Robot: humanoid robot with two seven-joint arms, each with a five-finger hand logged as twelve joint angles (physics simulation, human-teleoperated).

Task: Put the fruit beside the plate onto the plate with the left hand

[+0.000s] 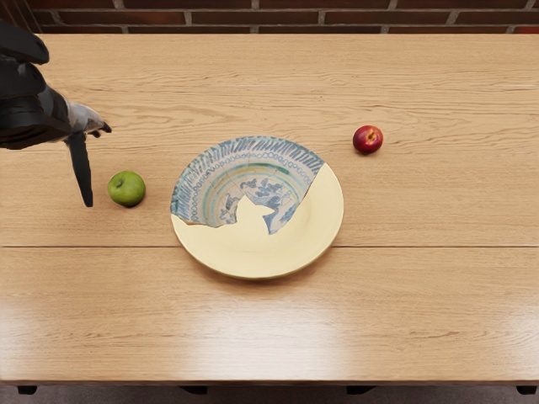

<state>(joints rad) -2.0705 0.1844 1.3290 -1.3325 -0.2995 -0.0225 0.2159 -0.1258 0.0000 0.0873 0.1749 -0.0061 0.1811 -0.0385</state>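
A green apple (pixel 126 188) lies on the wooden table just left of the plate (pixel 253 248), a wide cream dish with a blue patterned part. My left hand (pixel 84 156) comes in from the left edge and hovers a little to the upper left of the green apple, not touching it. Its fingers (pixel 81 172) are spread, one long dark finger pointing down, and they hold nothing. The right hand is out of view.
A red apple (pixel 367 139) sits on the table to the upper right of the plate, apart from it. A brick wall (pixel 269 15) runs behind the table's far edge.
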